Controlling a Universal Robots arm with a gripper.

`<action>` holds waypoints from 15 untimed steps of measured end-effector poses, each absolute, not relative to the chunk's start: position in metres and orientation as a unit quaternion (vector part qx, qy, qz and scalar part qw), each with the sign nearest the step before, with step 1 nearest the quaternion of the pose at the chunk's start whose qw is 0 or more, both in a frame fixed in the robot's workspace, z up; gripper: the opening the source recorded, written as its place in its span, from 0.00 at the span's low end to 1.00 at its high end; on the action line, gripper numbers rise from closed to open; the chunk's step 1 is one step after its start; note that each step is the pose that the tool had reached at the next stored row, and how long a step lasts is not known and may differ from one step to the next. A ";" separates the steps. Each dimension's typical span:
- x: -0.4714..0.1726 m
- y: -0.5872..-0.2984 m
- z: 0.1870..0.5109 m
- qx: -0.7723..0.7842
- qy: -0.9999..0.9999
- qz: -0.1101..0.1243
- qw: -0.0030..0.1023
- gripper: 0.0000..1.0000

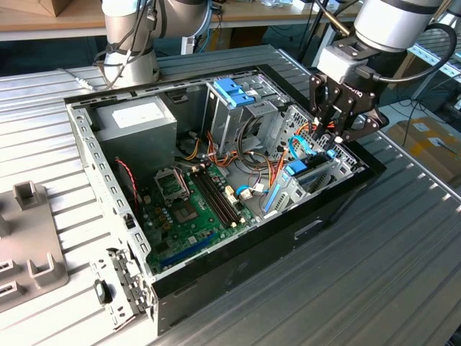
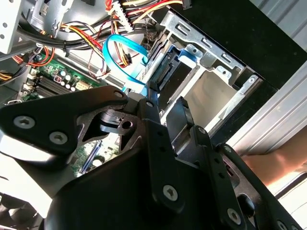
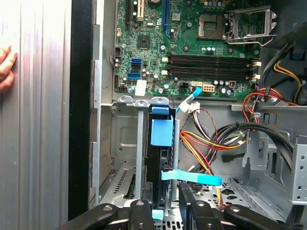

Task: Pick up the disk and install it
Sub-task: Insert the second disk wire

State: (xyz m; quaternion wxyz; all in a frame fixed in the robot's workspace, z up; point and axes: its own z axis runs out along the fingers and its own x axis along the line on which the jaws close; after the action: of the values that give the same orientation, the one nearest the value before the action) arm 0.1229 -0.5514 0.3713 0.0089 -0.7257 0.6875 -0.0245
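Note:
The disk (image 1: 315, 173) stands on edge in the metal drive bay (image 1: 338, 169) at the case corner on the exterior view's right. Its light-blue carrier frame (image 3: 161, 132) faces the first wrist view, and its dark body (image 2: 165, 72) runs down into the bay (image 2: 211, 91). My gripper (image 1: 333, 137) hangs directly over it. The black fingers (image 3: 142, 213) straddle the disk's near end, one on each side, and look part open in both wrist views. The lower part of the disk is hidden by the bay walls.
The open computer case (image 1: 86, 137) lies on a ribbed metal table (image 1: 374, 274), with the motherboard (image 1: 187, 209), power supply (image 1: 137, 119) and a grey drive cage with a blue latch (image 1: 234, 90). A light-blue cable (image 3: 192, 177) crosses beside the bay. A person's hand (image 3: 5, 67) rests outside the case.

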 end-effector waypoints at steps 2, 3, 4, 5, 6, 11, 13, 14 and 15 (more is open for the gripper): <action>0.124 -0.551 0.371 -0.726 0.687 -0.024 0.009 0.36; 0.124 -0.550 0.371 -0.726 0.687 -0.024 0.009 0.36; 0.124 -0.550 0.371 -0.726 0.687 -0.025 0.009 0.36; 0.124 -0.550 0.371 -0.726 0.687 -0.024 0.009 0.36; 0.124 -0.549 0.371 -0.726 0.687 -0.024 0.009 0.36; 0.125 -0.548 0.371 -0.726 0.687 -0.024 0.009 0.36; 0.125 -0.548 0.371 -0.726 0.687 -0.024 0.009 0.36; 0.125 -0.548 0.371 -0.726 0.687 -0.024 0.009 0.36; 0.126 -0.547 0.371 -0.726 0.687 -0.024 0.009 0.36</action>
State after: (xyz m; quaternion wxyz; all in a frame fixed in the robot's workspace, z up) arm 0.1256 -0.5475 0.3712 0.0090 -0.7265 0.6867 -0.0244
